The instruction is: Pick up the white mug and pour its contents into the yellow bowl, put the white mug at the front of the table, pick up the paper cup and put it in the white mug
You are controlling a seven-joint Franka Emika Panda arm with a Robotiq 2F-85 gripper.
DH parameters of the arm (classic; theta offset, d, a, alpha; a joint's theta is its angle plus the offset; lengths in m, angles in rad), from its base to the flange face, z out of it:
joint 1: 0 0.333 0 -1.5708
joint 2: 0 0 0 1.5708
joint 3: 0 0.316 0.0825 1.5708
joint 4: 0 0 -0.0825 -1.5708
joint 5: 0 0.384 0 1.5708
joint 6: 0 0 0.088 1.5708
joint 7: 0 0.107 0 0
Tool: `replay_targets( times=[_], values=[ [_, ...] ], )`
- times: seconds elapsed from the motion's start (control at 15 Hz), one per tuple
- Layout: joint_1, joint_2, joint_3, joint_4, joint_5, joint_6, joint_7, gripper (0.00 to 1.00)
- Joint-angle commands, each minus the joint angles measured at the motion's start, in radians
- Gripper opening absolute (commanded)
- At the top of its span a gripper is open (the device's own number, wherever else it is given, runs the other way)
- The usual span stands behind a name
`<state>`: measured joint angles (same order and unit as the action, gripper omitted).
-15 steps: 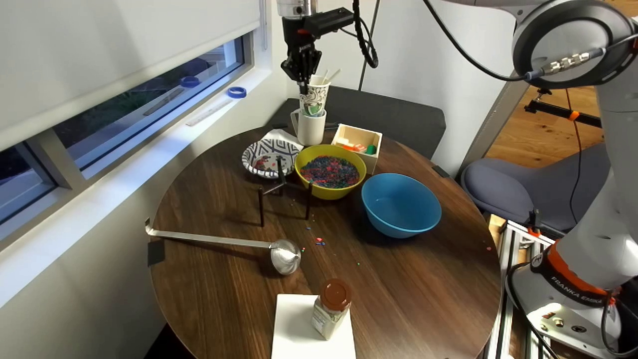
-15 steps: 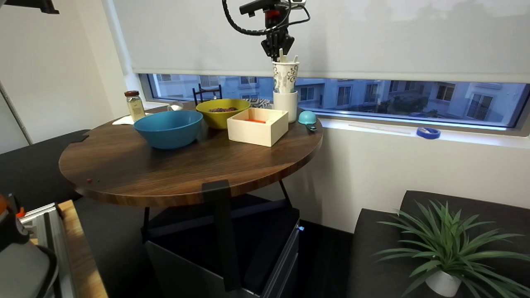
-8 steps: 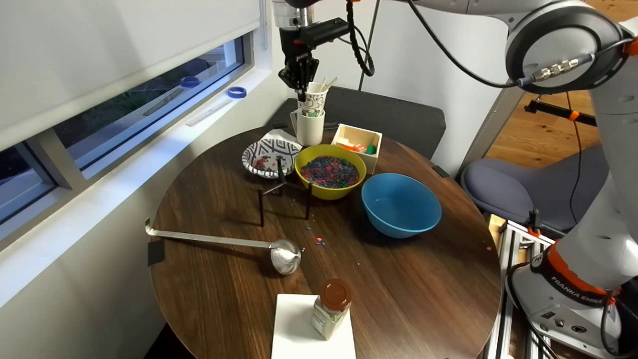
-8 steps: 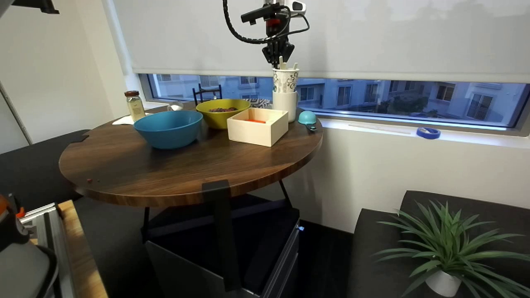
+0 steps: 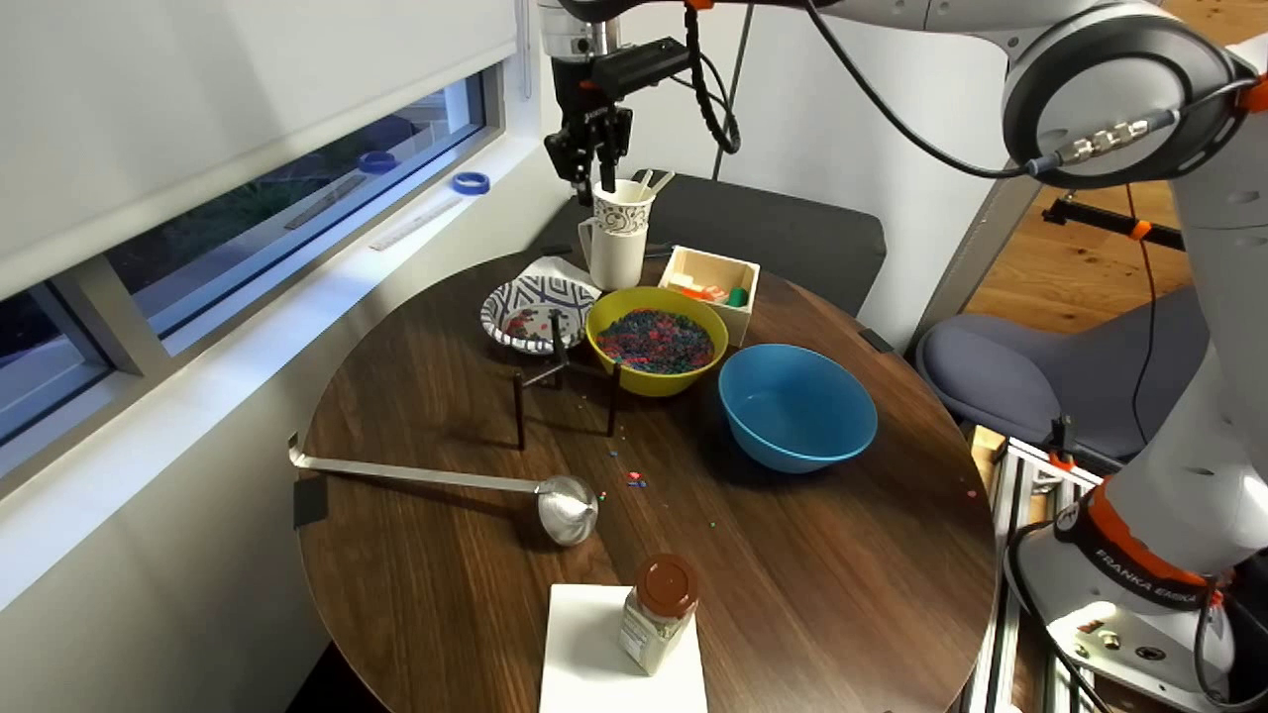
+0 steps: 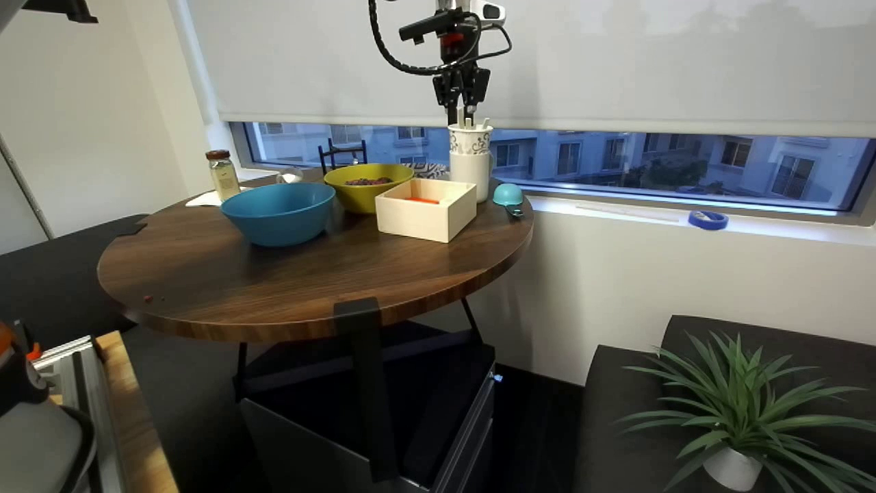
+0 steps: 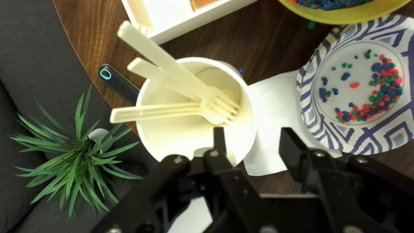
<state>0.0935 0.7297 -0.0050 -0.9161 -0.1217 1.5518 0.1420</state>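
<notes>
The white mug stands upright at the far edge of the round table; it also shows in an exterior view. The paper cup, with printed swirls, sits nested in the mug's mouth, its upper part sticking out. In the wrist view, several pale forks stand in the cup. My gripper is open just above the cup's rim. In the wrist view, my gripper has one finger over the cup's inside and one outside it, nothing between them. The yellow bowl holds multicoloured bits.
A patterned paper bowl, a black stand and a wooden box stand near the mug. A blue bowl, a metal ladle and a jar on a white sheet lie farther off. A turquoise scoop lies beside the mug.
The paper cup has gone down deeper into the white mug. My gripper came down with it, and its fingers, closed at the cup's rim before, have now spread apart.
</notes>
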Motion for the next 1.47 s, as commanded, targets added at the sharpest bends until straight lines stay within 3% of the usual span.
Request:
replay_targets(
  times=[0.0, 0.2, 0.4, 0.67, 1.0, 1.2, 1.27, 1.4],
  values=[
    [0.02, -0.053, -0.001, -0.03, -0.029, 0.008, -0.027, 0.8],
    [0.037, -0.119, -0.001, -0.056, -0.077, 0.014, -0.095, 0.99],
    [0.038, -0.205, 0.015, -0.104, -0.077, 0.056, -0.167, 1.0],
    [0.006, -0.328, 0.063, -0.193, 0.047, 0.093, -0.234, 1.0],
    [-0.012, -0.46, 0.058, -0.355, 0.111, 0.094, -0.272, 1.0],
    [-0.033, -0.51, 0.04, -0.435, 0.089, 0.126, -0.32, 1.0],
    [-0.014, -0.444, 0.047, -0.323, 0.084, 0.077, -0.282, 1.0],
    [-0.031, -0.468, 0.041, -0.365, 0.084, 0.095, -0.303, 1.0]
  ],
)
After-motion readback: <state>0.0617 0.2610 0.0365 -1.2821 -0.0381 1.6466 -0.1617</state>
